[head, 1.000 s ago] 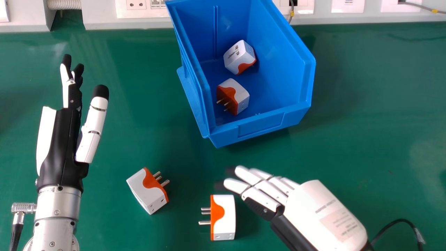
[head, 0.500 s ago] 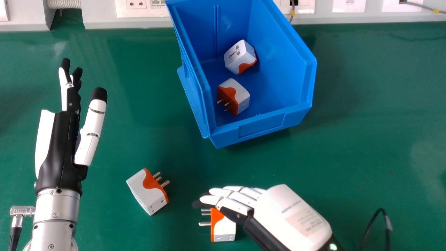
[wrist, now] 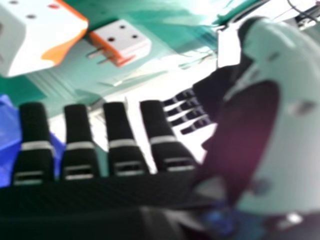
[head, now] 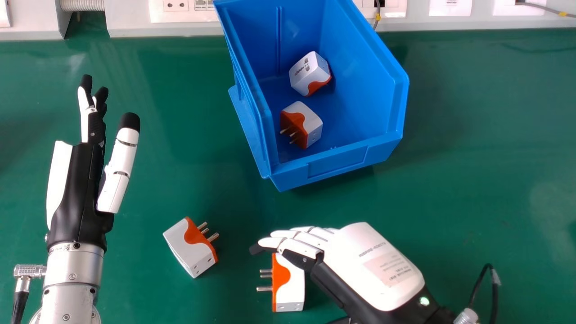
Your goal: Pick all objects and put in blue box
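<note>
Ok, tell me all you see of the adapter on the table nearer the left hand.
The adapter is boxy, apparently plastic, white with an orange pin face and small holes in another side. It lies angled on the green table, metal pins pointing to the head view's upper right; nothing else touches it.

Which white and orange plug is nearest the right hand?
The rightmost plug outside the blue box: the right hand partly hides it, and no other.
</note>
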